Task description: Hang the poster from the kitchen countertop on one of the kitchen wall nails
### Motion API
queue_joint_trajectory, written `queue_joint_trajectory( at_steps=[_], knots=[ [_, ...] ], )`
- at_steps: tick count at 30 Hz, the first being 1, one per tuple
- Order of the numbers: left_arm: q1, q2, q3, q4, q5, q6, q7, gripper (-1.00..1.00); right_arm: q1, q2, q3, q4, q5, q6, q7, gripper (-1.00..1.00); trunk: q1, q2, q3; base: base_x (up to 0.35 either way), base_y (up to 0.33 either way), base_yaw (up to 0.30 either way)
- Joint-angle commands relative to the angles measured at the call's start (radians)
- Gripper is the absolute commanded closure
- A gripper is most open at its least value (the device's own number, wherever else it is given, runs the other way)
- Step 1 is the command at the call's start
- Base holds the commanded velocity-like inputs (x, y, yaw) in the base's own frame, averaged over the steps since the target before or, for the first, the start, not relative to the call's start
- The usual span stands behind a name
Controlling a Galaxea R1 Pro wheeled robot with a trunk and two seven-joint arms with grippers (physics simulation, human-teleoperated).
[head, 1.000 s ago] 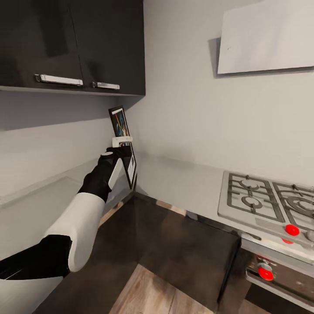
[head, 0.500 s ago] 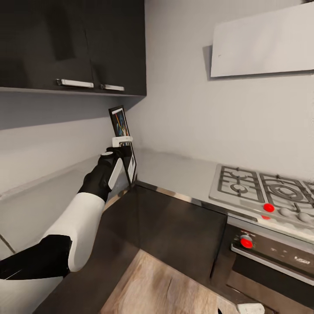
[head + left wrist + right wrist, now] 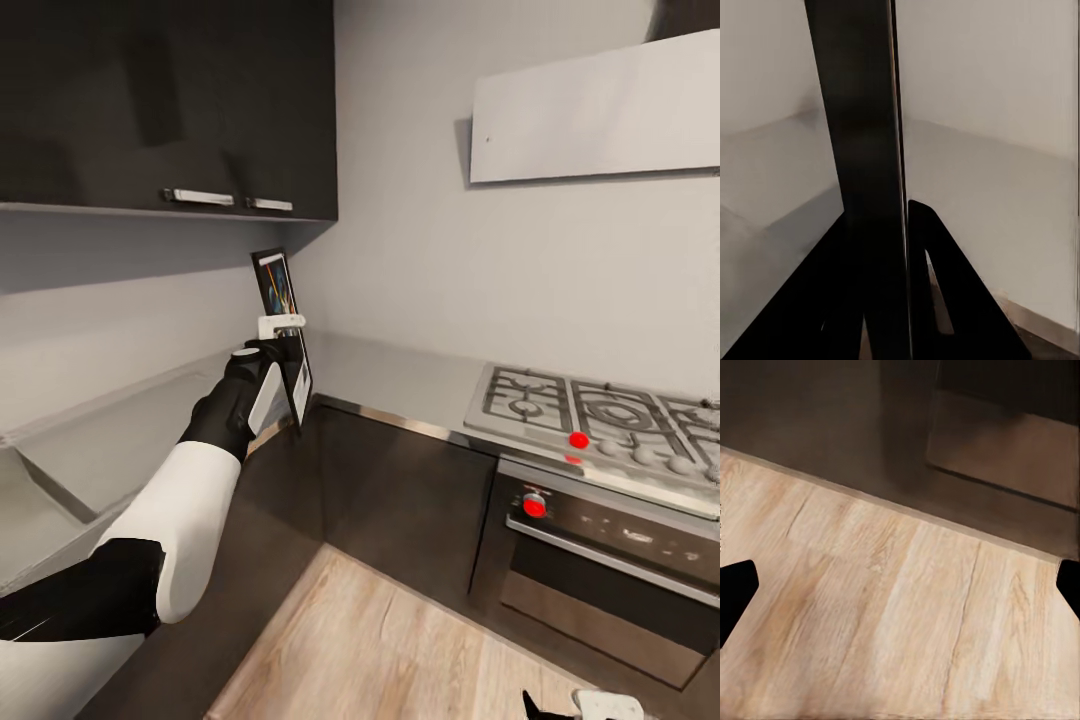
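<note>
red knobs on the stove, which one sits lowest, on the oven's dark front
The red knob on the dark oven panel; the other red knob sits higher, on the hob's silver front edge.

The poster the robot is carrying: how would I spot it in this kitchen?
Find the dark wall cabinets above the corner. Just below them, the left gripper holds the poster upright, above the grey countertop. It is the only colourful, black-framed flat panel there.

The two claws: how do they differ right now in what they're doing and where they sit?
The left claw is shut on the poster, holding it upright above the kitchen countertop; the right claw is open and holds nothing. The left is raised toward the wall corner; the right hangs low over the wood floor. Both have dark fingers.
</note>
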State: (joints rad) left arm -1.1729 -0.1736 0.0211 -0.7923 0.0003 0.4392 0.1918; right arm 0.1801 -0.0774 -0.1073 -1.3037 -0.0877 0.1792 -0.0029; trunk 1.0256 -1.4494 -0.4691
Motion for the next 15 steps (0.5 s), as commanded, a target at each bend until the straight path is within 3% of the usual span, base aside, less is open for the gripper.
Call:
queue_joint_trajectory(
  at_steps=[1, 5, 11, 15],
  knots=[
    [-0.001, -0.001, 0.002, -0.001, -0.002, 0.005, 0.003, 1.00, 0.000, 0.000, -0.004, -0.002, -0.019, 0.005, 0.000, -1.00, -0.001, -0.001, -0.001, -0.339, 0.000, 0.000],
    [-0.001, -0.001, 0.001, -0.002, -0.002, 0.006, 0.003, 1.00, 0.005, 0.000, -0.017, 0.000, -0.050, 0.004, 0.000, -1.00, -0.001, -0.001, -0.001, -0.339, 0.000, 0.000],
    [-0.001, -0.001, 0.000, -0.001, -0.001, 0.006, 0.002, 1.00, 0.008, -0.001, -0.020, 0.055, -0.056, 0.000, 0.000, -1.00, -0.001, -0.001, -0.001, -0.339, 0.000, 0.000],
    [-0.001, -0.001, -0.001, -0.001, 0.000, 0.006, 0.002, 1.00, 0.008, -0.003, -0.020, 0.090, -0.053, -0.071, -0.001, -1.00, -0.001, -0.001, -0.001, -0.339, 0.000, 0.000]
  ],
)
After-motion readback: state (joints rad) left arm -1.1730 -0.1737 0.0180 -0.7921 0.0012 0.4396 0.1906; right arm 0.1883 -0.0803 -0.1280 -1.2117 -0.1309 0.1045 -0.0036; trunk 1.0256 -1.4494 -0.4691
